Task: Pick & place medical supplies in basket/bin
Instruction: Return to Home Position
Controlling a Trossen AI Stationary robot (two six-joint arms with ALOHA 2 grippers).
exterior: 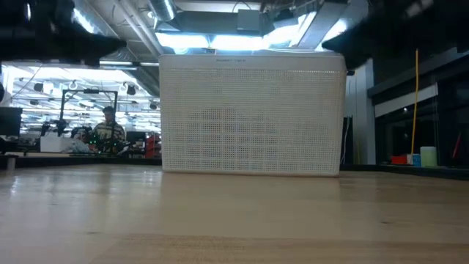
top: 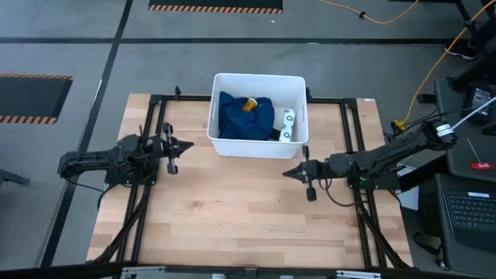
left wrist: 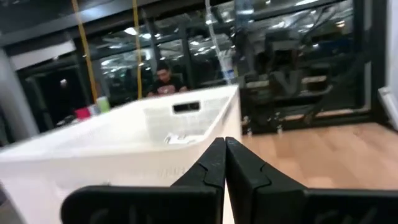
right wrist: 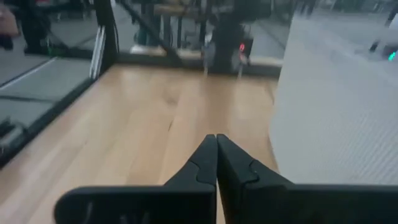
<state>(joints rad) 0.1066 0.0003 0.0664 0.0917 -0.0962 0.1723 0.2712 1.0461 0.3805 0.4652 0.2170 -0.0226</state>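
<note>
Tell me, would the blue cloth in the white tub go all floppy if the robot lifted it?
Probably floppy: the dark blue cloth lies crumpled in soft folds across the white tub, so it would likely droop from a pinch. It looks thin, so it is probably light. The orange bottle rests on it and would likely roll off.
</note>
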